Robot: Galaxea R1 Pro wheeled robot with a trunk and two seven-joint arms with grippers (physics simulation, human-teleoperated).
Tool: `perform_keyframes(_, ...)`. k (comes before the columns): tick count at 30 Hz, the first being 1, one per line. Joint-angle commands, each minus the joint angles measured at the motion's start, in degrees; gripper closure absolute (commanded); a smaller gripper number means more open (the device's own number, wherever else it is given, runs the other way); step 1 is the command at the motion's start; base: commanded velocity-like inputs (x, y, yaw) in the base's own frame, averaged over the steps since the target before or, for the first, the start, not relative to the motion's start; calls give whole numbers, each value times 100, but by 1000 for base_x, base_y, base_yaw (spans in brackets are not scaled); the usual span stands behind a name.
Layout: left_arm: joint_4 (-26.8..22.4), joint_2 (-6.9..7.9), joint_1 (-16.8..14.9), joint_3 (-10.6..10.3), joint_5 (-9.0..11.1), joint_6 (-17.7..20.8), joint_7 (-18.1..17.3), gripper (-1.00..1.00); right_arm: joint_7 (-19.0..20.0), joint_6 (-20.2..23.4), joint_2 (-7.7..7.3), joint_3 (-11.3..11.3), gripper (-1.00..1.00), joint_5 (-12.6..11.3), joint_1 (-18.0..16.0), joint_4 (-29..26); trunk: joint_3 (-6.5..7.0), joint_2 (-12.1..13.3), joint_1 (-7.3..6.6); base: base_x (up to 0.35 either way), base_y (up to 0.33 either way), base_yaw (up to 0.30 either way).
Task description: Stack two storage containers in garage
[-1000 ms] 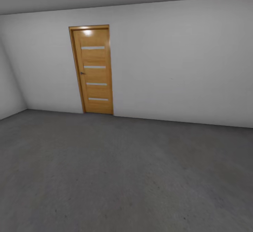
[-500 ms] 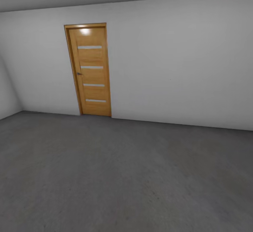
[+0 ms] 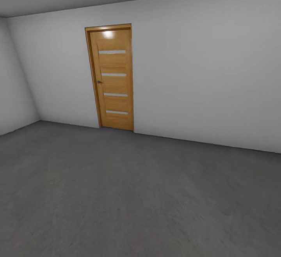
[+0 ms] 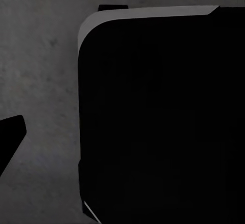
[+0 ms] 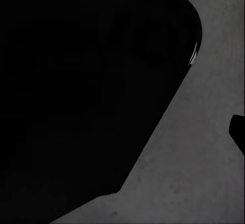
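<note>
In the garage, the door [image 3: 113,77] stands at eleven o'clock across the grey floor [image 3: 128,194]. Each wrist view has a black bulk over floor; tool states cannot be told.

You will find no legible text, label, brand, number or sign here: the door [image 3: 113,77], left of centre, the white walls [image 3: 203,70] and the floor [image 3: 128,198] are unmarked.
</note>
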Motion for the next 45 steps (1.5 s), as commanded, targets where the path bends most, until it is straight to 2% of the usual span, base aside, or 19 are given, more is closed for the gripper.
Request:
perform_keyframes(1, -1, -1, -1, 3, 8, -13, -6, -100, 3, -17, -1, 16, -100, -12, 0, 0, -4, -2, 3, 322, 0, 268)
perform_keyframes(19, -1, 1, -1, 3, 8, -22, -6, -100, 3, -17, 6, 18, -100, -18, 0, 0, -4, -2, 3, 319, 0, 262)
perform_keyframes(28, -1, 2, -1, 10, 8, -23, -6, -100, -38, -25, -43, 80, -100, 27, 0, 0, -4, -2, 3, 316, 0, 43)
perform_keyframes(45, -4, 2, -1, 12, 39, -14, -6, -100, -49, -26, -17, 88, -100, 40, 0, 0, -4, -2, 3, 318, 0, 1)
